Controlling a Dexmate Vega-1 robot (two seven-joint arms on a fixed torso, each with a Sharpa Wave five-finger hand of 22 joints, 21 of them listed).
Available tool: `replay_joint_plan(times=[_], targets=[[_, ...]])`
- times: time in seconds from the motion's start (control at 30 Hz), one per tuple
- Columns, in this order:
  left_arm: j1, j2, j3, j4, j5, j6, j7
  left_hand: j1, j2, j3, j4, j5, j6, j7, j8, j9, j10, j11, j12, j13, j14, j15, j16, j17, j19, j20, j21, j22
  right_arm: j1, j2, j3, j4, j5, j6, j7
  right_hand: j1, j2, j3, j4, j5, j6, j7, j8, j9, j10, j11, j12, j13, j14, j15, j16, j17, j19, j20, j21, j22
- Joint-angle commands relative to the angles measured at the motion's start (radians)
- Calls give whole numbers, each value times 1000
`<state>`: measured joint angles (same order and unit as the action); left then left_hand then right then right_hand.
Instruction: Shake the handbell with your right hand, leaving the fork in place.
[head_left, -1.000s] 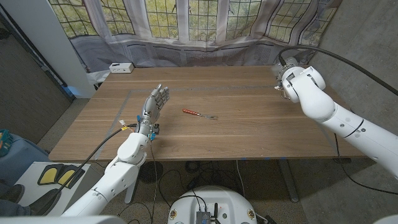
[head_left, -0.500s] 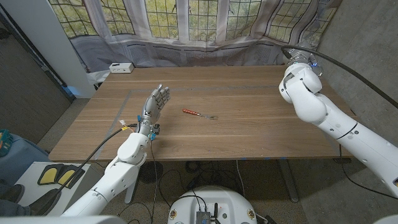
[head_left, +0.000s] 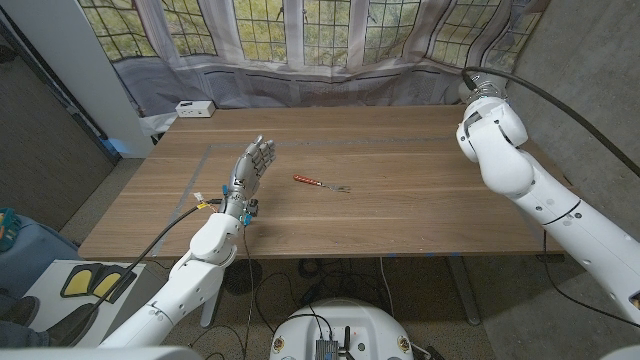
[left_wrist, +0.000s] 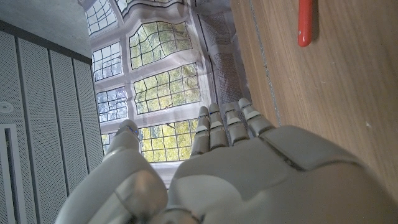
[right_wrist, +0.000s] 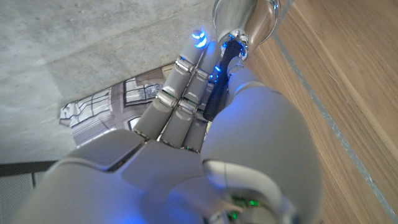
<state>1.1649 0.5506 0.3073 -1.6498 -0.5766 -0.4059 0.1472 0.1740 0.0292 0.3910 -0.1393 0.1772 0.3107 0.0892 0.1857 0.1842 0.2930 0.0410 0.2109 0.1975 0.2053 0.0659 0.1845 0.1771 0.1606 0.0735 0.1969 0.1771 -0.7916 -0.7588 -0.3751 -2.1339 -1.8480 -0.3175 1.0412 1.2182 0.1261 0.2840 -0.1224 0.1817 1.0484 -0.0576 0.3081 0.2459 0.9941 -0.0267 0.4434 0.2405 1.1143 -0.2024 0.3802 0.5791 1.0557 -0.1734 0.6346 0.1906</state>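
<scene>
Right hand grips handbell handle, away from fork; we judge slip risk mid-shake. Left hand beside fork, fingers spread, empty.

Fork lies mid-table; left robot hand beside it; handbell far right.

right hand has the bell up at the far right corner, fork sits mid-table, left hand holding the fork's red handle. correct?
Not quite. The left hand holds nothing: in the head view it stands open, apart from the fork, which lies alone mid-table. The rest holds: the right wrist view shows the right hand gripping the bell by its dark handle, up at the far right corner.
</scene>
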Motion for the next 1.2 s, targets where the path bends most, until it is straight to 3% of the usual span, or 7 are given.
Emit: replay_joint_plan(times=[0.03, 0.37, 0.53, 0.7, 0.87, 1.0, 1.2], targets=[[-3, -4, 5, -3, 7, 8, 10, 9, -3, 6, 2, -3, 10, 1, 8, 1, 5, -4, 2, 2, 9, -1, 3, 2, -1, -4, 2, 3, -6, 79, 154, -20, 534, -125, -1, 4, 13, 11, -3, 5, 8, 3, 2, 2, 41, 9, 0, 98, 6, -14, -7, 2, 4, -2, 6, 3], [-12, -5, 8, -1, 13, 11, 14, 9, -2, 6, 2, -3, 12, 0, 8, 1, 5, -5, 2, 2, 9, -1, 3, 2, -1, -4, 2, 3, -21, 32, 197, -39, 905, -259, -148, 4, 13, 11, -5, 4, 9, 14, 2, 0, 44, 22, -4, 99, 11, -9, -11, 1, 4, 7, 17, 2], [-16, -5, 10, 0, 13, 15, 12, 9, -2, 6, 3, -3, 13, 1, 8, 1, 7, -2, 3, 2, 9, -3, 3, 2, 0, -4, 2, 3, -35, 0, 195, -44, 1079, -300, -264, 7, 14, 9, -7, 4, 4, 23, -1, -1, 55, 19, -2, 99, 31, -10, -6, 1, 17, 7, 30, 2], [-18, -5, 10, 0, 13, 16, 12, 9, -3, 6, 3, -3, 14, 2, 9, 1, 8, -4, 3, 2, 11, -2, 3, 2, 0, -5, 2, 3, -52, 8, 238, -29, 1335, -307, -375, 17, 14, 10, -14, 3, 7, 34, -1, -2, 57, 23, -3, 102, 33, -10, -7, 2, 16, 8, 36, 2], [-16, -4, 11, -2, 13, 16, 12, 9, -3, 6, 3, -3, 15, 2, 8, 1, 9, -2, 3, 2, 10, -2, 3, 2, 0, -4, 2, 3, -88, 31, 300, 6, 1613, -228, -505, 22, 17, 9, -16, 2, 6, 44, -3, -2, 56, 25, -2, 107, 37, -4, -5, 5, 15, 11, 43, 2], [-13, -2, 10, -5, 13, 16, 12, 9, -3, 6, 3, -3, 15, 1, 9, 1, 8, -4, 3, 2, 11, -2, 3, 2, 0, -5, 2, 3, -139, 81, 342, 35, 1792, -108, -660, 27, 18, 8, -18, 1, 5, 43, -4, -2, 55, 25, -3, 109, 38, -2, -4, 5, 16, 12, 47, 2], [-9, 3, 10, -16, 17, 18, 13, 8, -3, 6, 3, -3, 15, 1, 8, 1, 9, -7, 3, 2, 12, -2, 3, 2, 0, -4, 2, 3, -165, 126, 337, 102, 2025, 64, -796, 31, 18, 4, -19, 0, 7, 51, -5, -2, 59, 33, -3, 110, 45, 1, -2, 4, 21, 15, 57, 2]])
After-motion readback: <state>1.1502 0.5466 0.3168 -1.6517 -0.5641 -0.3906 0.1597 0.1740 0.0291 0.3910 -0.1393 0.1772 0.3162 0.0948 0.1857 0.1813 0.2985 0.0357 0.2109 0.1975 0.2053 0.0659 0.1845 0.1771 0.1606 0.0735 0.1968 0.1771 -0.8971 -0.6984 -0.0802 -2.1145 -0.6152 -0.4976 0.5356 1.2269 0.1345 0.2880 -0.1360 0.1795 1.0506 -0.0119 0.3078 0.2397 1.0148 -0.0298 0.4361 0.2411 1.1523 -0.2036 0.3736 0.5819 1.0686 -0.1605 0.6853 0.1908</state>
